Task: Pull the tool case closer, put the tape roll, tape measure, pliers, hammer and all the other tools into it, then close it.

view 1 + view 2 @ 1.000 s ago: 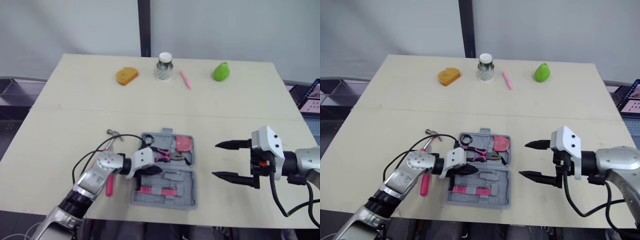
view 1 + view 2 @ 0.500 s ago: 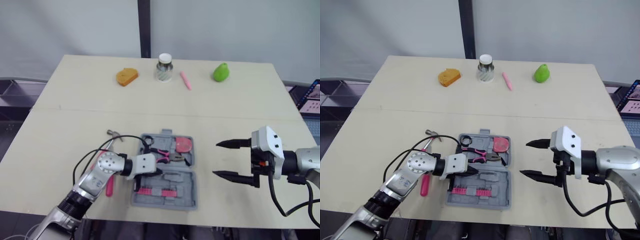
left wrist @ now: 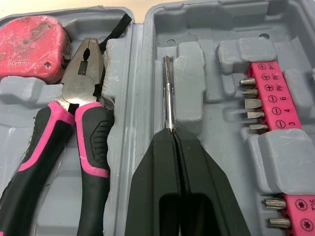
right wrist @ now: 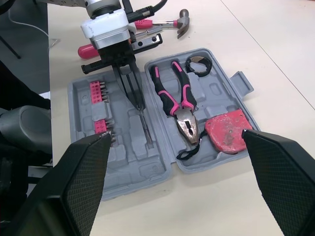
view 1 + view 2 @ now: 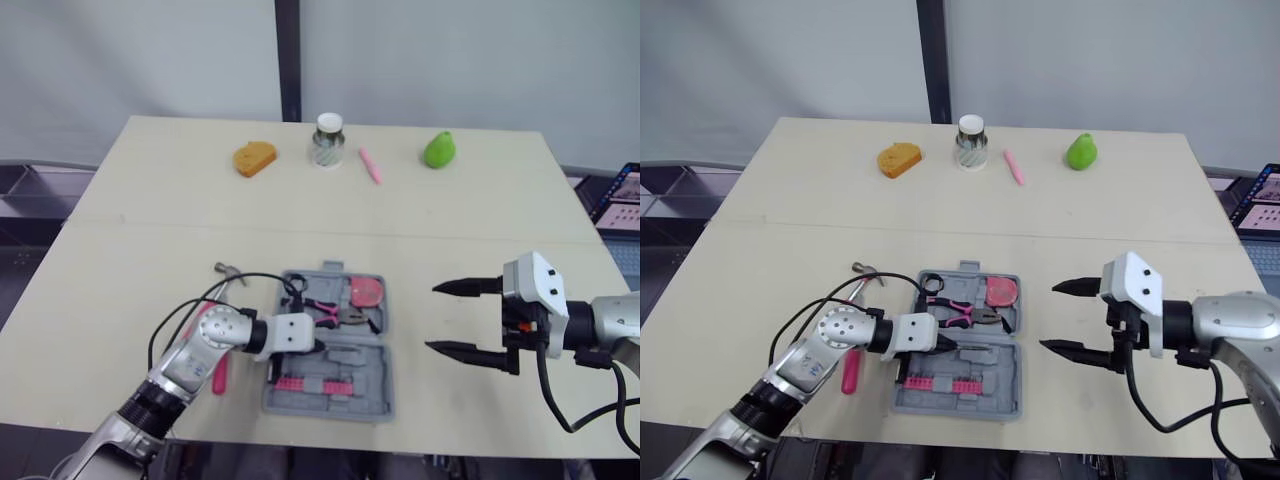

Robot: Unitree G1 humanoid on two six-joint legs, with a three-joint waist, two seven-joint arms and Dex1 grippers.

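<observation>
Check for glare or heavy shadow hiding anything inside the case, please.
Left wrist view: even light, only a mild sheen on the metal shaft held in the shut left gripper; the pliers and the bit holder markings read plainly. Right wrist view: no glare on the tool case, soft shadows in its recesses; the open right gripper hides one corner of it.

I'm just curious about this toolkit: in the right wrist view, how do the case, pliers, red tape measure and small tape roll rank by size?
1. case
2. pliers
3. tape measure: shorter than the pliers but bulkier, so those two are close
4. tape roll, clearly smallest
</observation>
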